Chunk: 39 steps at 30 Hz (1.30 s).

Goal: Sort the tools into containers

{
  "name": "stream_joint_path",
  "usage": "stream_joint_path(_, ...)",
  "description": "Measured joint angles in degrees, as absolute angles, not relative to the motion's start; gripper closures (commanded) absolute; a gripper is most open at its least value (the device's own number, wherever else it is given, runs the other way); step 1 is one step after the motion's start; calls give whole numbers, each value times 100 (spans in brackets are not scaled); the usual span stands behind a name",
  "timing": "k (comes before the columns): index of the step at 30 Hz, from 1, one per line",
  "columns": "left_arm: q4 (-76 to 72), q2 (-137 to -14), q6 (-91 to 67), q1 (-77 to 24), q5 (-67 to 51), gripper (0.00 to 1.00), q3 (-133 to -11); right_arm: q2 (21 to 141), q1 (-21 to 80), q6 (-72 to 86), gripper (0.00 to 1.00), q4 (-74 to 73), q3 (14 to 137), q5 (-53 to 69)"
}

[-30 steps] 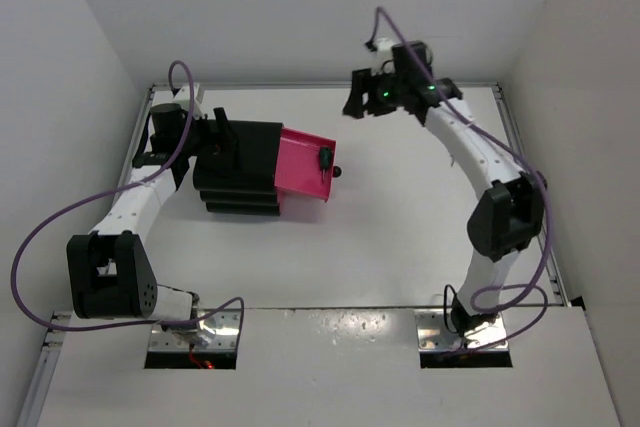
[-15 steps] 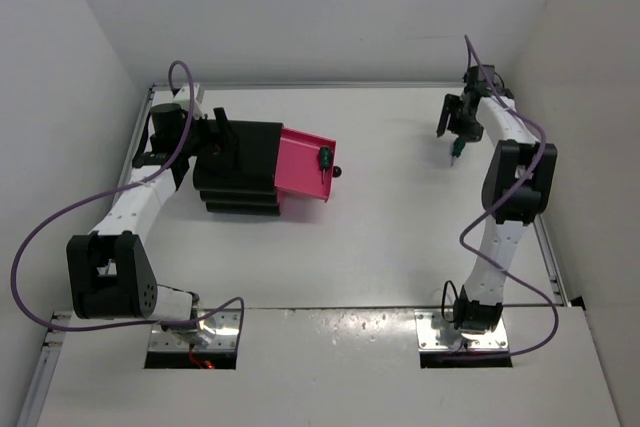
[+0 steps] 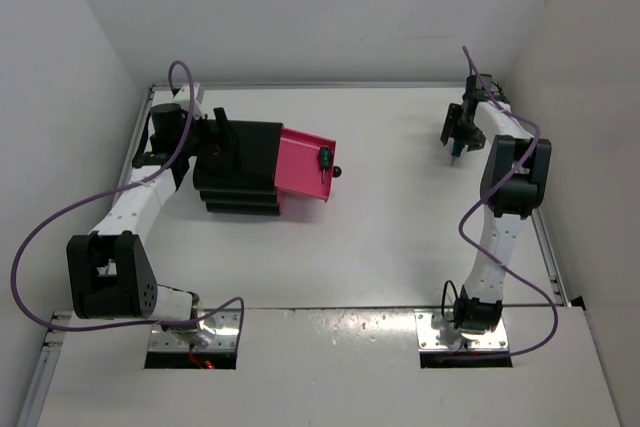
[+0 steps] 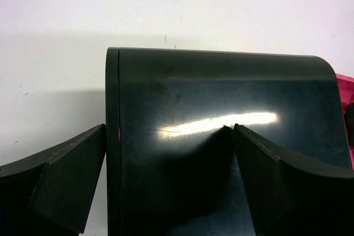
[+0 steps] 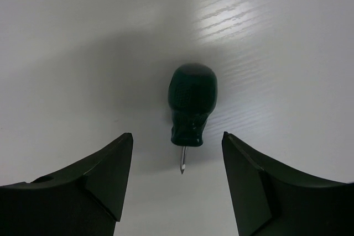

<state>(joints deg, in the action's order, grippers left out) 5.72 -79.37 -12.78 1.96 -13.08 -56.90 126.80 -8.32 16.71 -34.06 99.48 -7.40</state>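
The right arm has swung away from the middle of the table, where it hung a second ago, and is now folded up in the far right corner. The right gripper [image 5: 177,138] is dropped low over a stubby screwdriver [image 5: 192,100]. That tool has a dark green handle and a short metal tip. It lies flat on the white table [image 5: 66,53] between the two fingers, touched by neither. The pincer is spread wide and holds nothing.

On the other side nothing has moved. The black cabinet [image 3: 245,147] sits at the far left with its top pink drawer [image 3: 300,175] pulled out. A small dark green tool [image 3: 325,157] lies inside, near the drawer front, just behind the round knob [image 3: 338,171]. The left gripper [image 4: 168,128] stays against the back end of the cabinet with its fingers spread. I can't tell whether they actually press on the box.

So, as I read it, one tool is already put away and the arm has gone for the next one. The approach looks finished and the grasp is not yet made. The handle is short and rounded, so it may roll or squirt out unless the fingers close squarely across it
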Motion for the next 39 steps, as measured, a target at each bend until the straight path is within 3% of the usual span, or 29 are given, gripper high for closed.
stream_joint_path(5,572,-7937,-1278,196,-1308,0,-5690,13050,-974,1737,40,-3323,10057,-819)
stream_joint_path(9,572,-7937,-1278,196,-1308,0,-5690,13179,-1063,1798,71,-3173,10055,-701)
stream_joint_path(10,572,-7937,-1278,196,-1308,0,-5690,13179,-1079,1804,85,-3118,10055,-666)
stream_joint_path(13,572,-7940,-1278,196,-1310,0,-5690,13179,-1105,1798,100,-3004,10055,-456)
stream_joint_path(19,572,-7940,-1278,196,-1308,0,-5690,12803,-1105,1559,100,-2808,9448,460)
stream_joint_path(25,572,-7940,-1278,196,-1306,0,-5690,11148,-790,1463,100,-2917,8167,2440)
stream_joint_path(32,580,-7940,-1278,185,-1288,0,-5695,9413,718,1586,100,-2434,7891,3741)
stream_joint_path(39,615,-7944,-1278,178,-1267,0,-5717,9614,2032,1647,100,-2458,7977,3942)
